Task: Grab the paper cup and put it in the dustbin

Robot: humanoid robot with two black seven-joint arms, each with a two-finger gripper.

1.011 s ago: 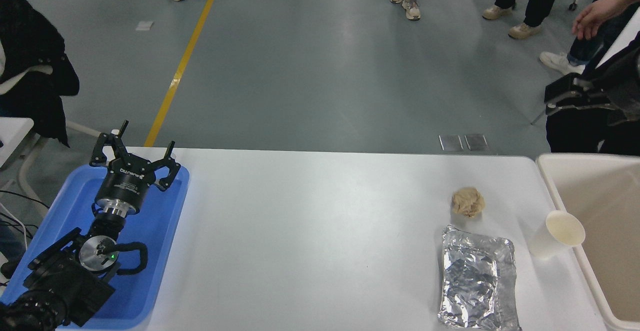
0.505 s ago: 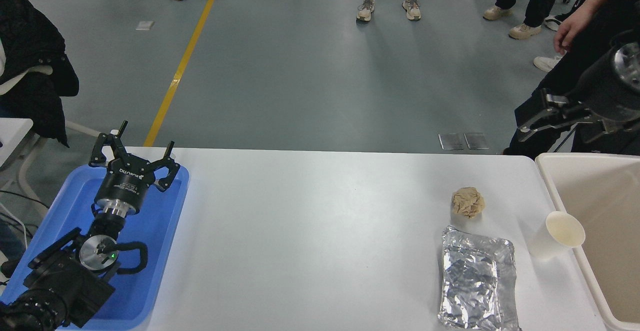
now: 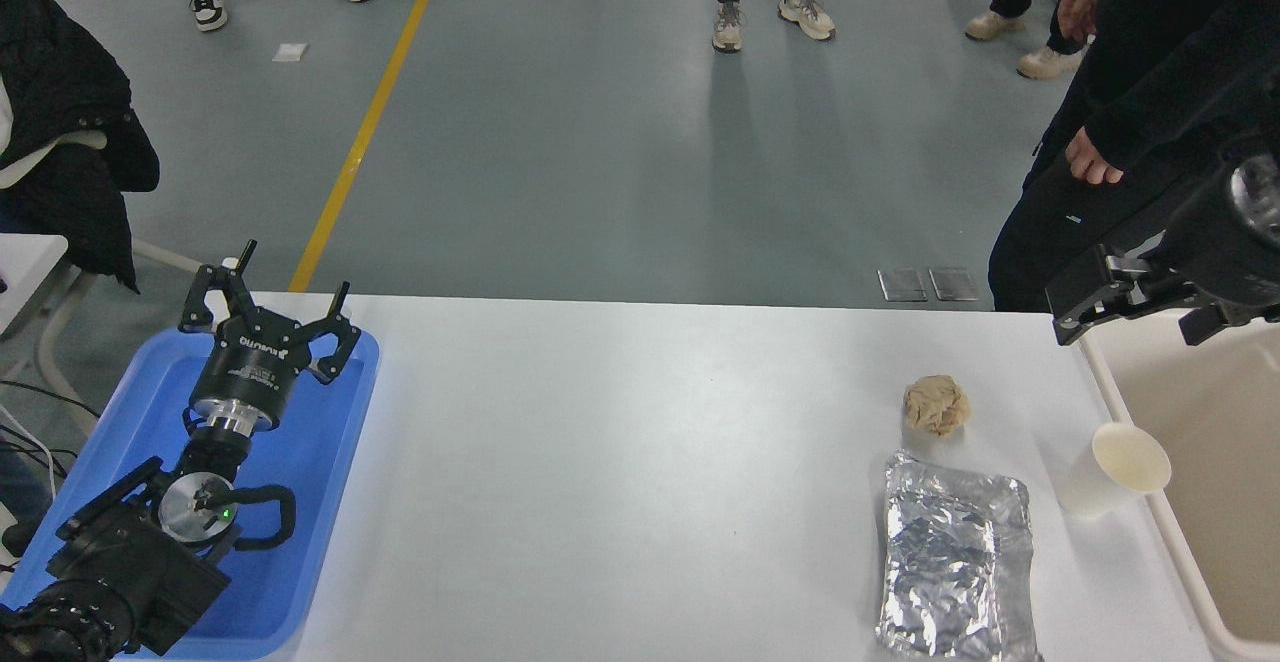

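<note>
Right gripper [image 3: 1135,304] lower than half a second ago, now above the dustbin's [image 3: 1215,412] far corner; fingers spread wide. Paper cup [image 3: 1112,469] upright on the white table [image 3: 620,482], unmoved, touching the dustbin's rim, beside the foil tray [image 3: 955,570]. Left gripper [image 3: 268,314] parked over the blue tray [image 3: 300,502], fingers splayed wide, white lettering unreadable.

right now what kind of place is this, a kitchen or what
Probably a workshop or demo hall, not a kitchen: a grey floor with a yellow line, people standing around, and a white table set with scrap items.
</note>
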